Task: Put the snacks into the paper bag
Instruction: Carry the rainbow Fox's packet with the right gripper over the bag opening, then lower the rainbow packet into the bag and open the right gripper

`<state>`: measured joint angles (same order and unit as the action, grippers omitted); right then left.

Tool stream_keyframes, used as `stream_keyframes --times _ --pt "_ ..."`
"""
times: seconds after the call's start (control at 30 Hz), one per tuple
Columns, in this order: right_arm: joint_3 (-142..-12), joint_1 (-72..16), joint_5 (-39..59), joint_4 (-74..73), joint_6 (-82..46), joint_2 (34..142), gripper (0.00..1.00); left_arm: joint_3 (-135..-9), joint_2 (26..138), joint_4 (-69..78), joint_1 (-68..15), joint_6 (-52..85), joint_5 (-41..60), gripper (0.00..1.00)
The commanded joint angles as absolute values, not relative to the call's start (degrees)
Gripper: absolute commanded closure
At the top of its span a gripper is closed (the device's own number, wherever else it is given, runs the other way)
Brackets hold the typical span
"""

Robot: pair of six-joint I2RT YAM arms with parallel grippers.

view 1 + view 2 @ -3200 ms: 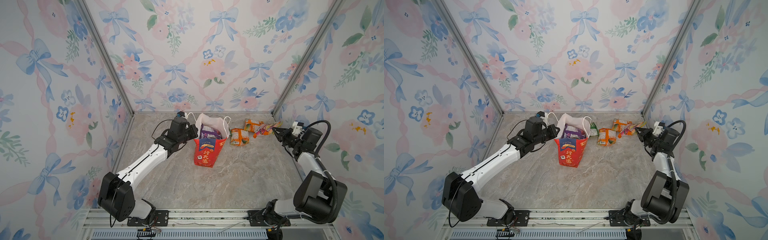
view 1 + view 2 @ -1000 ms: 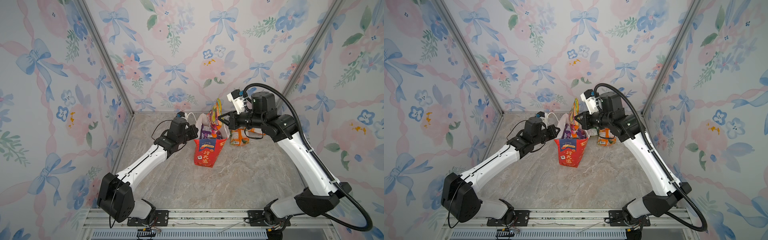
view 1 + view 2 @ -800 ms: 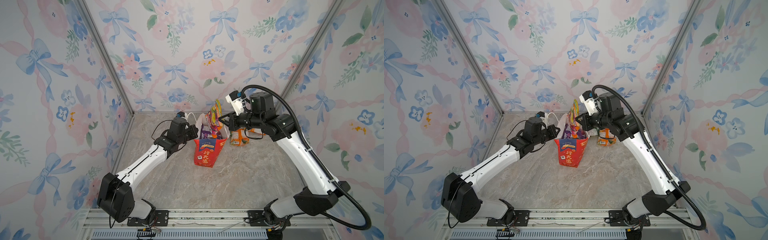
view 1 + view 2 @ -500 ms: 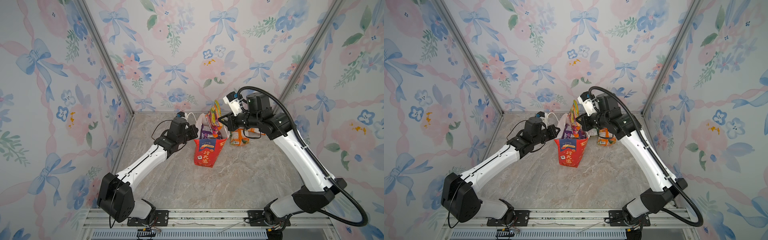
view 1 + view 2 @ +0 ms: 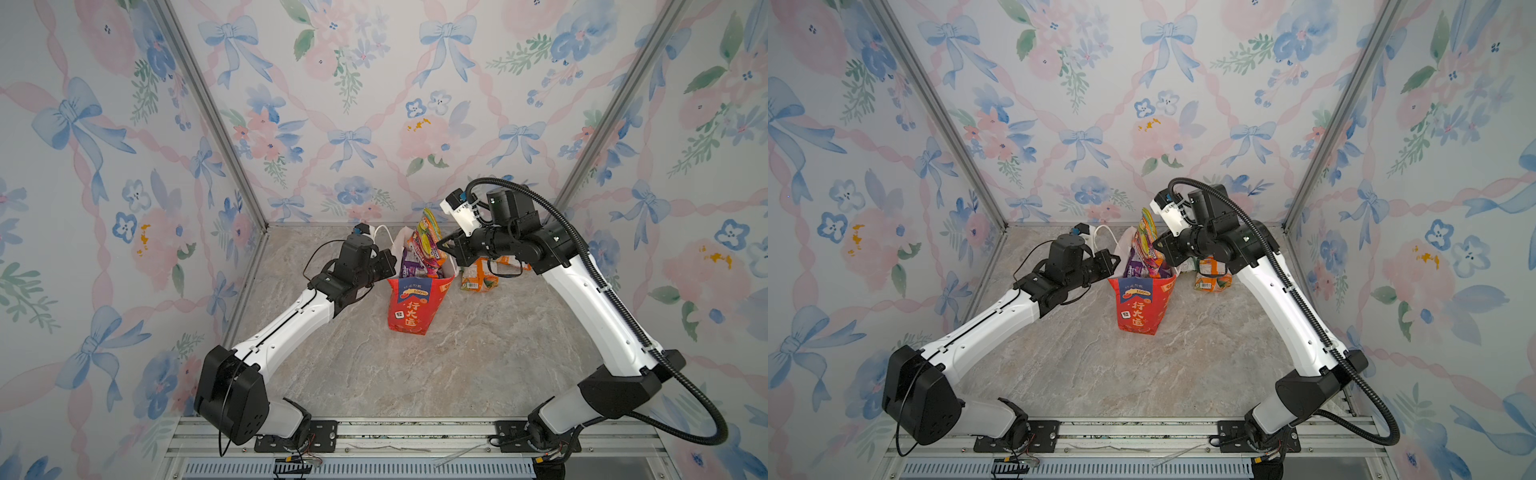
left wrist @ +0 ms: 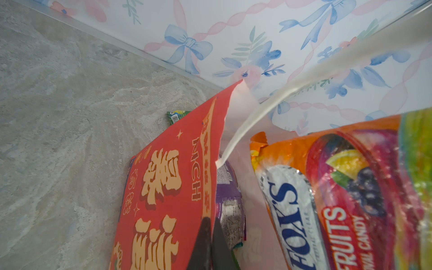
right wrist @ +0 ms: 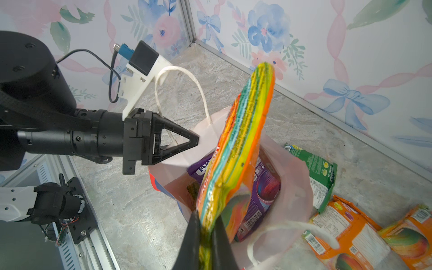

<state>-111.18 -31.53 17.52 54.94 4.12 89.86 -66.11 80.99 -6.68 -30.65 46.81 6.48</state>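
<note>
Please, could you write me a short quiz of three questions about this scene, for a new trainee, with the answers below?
1. Multiple choice: what is the right tool shut on? A) a white cord handle; B) the rainbow-striped packet; C) the green packet.
2. True or false: the left tool pinches the top edge of the red paper bag.
3. Fill in: the FOX'S pouch lying inside the bag is ____ in colour.
Key: 1 B; 2 true; 3 purple.
</note>
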Motion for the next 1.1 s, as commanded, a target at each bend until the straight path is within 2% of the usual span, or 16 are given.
stream_keyframes --times 0.0,1.07 --pt "-113.34 -32.15 18.19 57.19 6.59 90.69 1.00 -65.30 80.49 -7.29 -30.62 47.38 7.12 1.00" --pt "-119.64 -35.14 16.12 66.37 12.48 97.82 1.00 -65.48 80.70 -7.17 -30.60 47.53 7.18 1.00"
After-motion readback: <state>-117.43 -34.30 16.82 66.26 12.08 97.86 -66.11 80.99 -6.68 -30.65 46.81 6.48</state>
